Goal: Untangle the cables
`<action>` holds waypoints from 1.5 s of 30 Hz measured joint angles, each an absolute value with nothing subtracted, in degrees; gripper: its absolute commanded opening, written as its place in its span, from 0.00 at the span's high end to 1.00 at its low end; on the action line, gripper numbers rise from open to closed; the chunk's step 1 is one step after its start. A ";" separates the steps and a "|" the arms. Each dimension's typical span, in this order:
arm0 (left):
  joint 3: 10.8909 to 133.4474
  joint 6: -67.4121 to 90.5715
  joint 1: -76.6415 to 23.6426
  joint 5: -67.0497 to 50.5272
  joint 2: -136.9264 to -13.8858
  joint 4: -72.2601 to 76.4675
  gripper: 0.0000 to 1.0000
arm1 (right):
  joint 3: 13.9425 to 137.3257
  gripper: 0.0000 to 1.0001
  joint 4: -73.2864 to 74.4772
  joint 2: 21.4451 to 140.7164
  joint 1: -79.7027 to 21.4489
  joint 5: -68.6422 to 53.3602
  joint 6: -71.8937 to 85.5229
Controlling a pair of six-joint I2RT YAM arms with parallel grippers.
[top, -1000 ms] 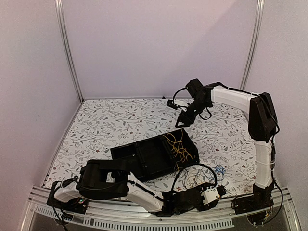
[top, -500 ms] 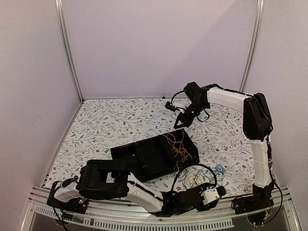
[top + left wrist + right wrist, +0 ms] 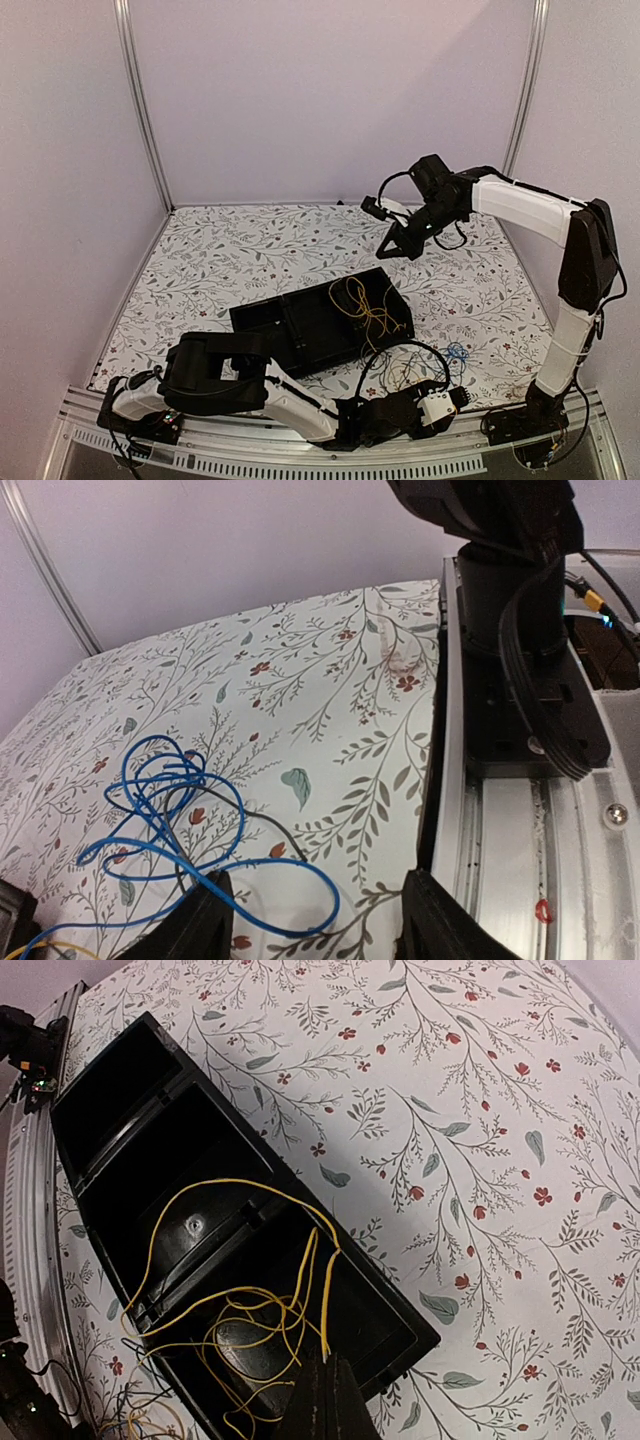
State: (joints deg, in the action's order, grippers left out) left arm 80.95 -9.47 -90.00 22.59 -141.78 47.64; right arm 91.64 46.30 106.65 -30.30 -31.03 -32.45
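Note:
A yellow cable (image 3: 250,1305) lies looped in the right compartment of a black tray (image 3: 110,1090). Two of its strands run up into my right gripper (image 3: 327,1360), which is shut on them. From above, that gripper (image 3: 393,247) hangs behind the tray (image 3: 290,325), over the yellow cable (image 3: 365,305). My left gripper (image 3: 315,925) is open and low over the table's near edge. A blue cable (image 3: 160,810) coils just ahead of it, one loop lying between the fingers (image 3: 195,920), with a thin black cable (image 3: 255,818) threaded through. The blue cable (image 3: 457,352) lies right of the tray.
More thin yellow and black wires (image 3: 400,372) tangle on the floral table in front of the tray. The right arm's base (image 3: 520,610) and a metal rail (image 3: 520,840) stand close to the right of my left gripper. Posts mark the back corners.
My right gripper closed over the tray, then rose and swung right, drawing the yellow cable's strands up with it. The left arm has not moved.

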 measured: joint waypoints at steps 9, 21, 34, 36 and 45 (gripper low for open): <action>80.95 -9.47 -90.02 22.59 -141.78 47.66 0.41 | 83.11 1.00 45.52 104.47 -30.04 -30.70 -33.93; 81.28 -9.74 -90.21 22.57 -141.78 47.20 0.41 | 80.18 1.00 42.83 101.54 -29.67 -25.41 -34.46; 81.41 -9.89 -90.48 23.00 -141.78 46.89 0.41 | 82.70 0.72 40.93 108.53 -39.18 -19.68 -34.30; 81.32 -9.96 -90.52 23.27 -141.78 47.07 0.41 | 82.70 0.65 41.54 108.29 -38.76 -18.98 -34.20; 80.40 -6.57 -89.95 21.06 -140.66 44.64 0.49 | 80.55 0.56 43.48 90.76 -26.96 -22.35 -32.97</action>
State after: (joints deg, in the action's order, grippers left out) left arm 80.40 -6.57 -89.95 21.06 -140.66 44.64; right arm 80.55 43.48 90.76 -26.96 -22.35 -32.97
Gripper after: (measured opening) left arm 0.539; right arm 0.432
